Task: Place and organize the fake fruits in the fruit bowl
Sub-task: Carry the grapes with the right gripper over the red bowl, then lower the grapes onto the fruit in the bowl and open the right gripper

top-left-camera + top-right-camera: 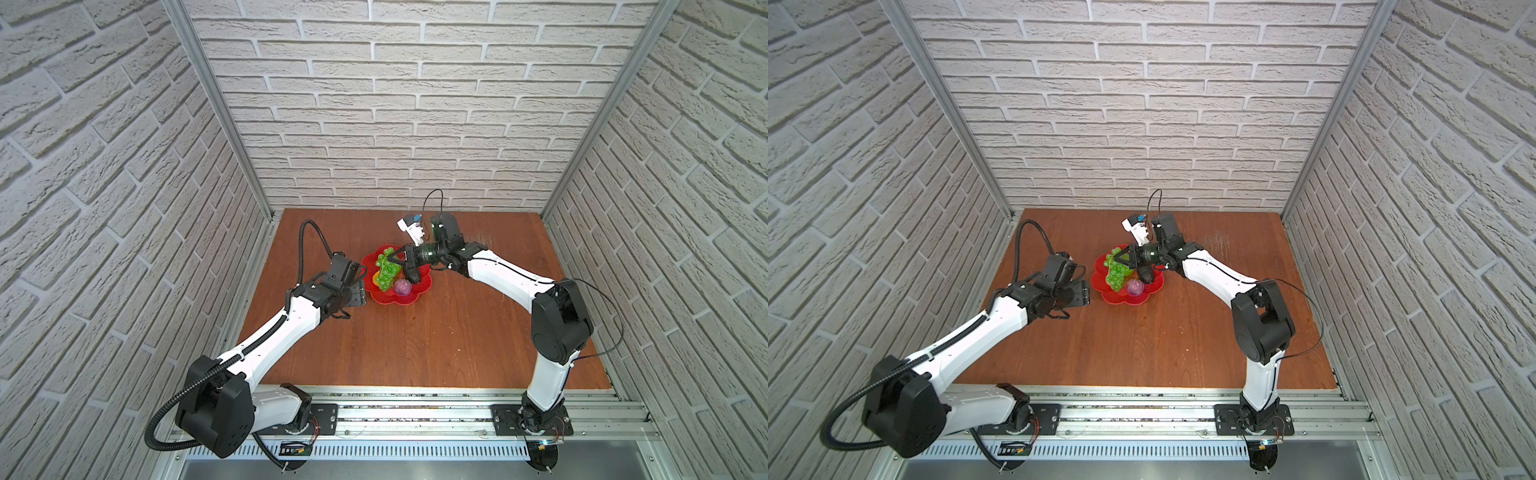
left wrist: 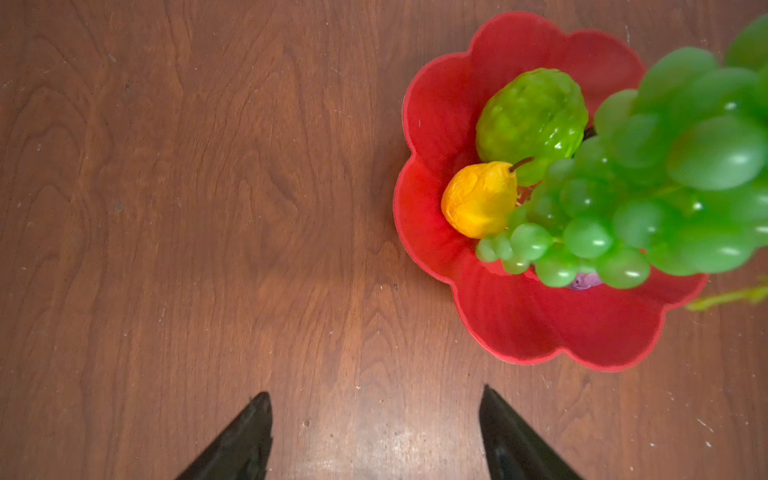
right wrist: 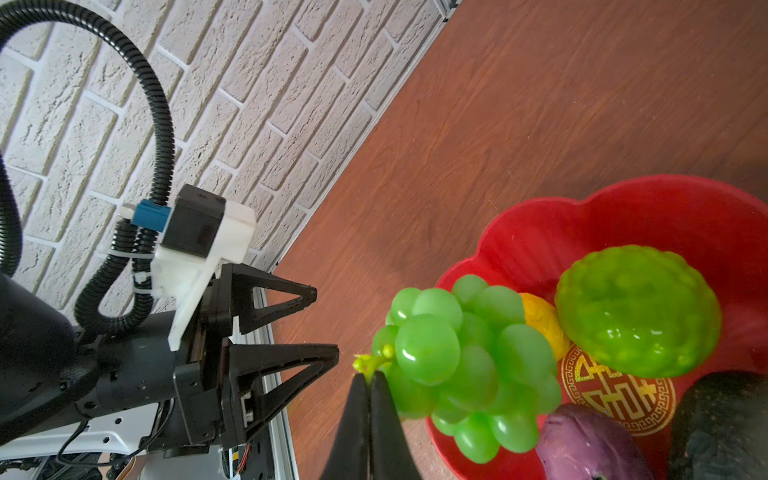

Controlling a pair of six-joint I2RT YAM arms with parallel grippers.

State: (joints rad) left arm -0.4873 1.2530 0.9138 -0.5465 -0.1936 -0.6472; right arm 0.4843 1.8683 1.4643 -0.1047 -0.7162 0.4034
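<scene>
The red fruit bowl [image 1: 388,300] [image 2: 540,328] sits mid-table. In it lie the bumpy green ball [image 3: 636,307], the yellow pear [image 2: 478,203], the purple fruit [image 1: 402,286] and the dark avocado [image 3: 723,428]. My right gripper [image 3: 368,376] is shut on the stem of the green grape bunch [image 3: 457,357] [image 1: 1117,272], which hangs over the bowl's left part. My left gripper [image 2: 376,395] [image 3: 324,320] stands open and empty over bare wood, just left of the bowl.
Brick-pattern walls close in the wooden table [image 1: 436,345] at the back and on both sides. A metal rail [image 1: 415,411] with both arm bases runs along the front edge.
</scene>
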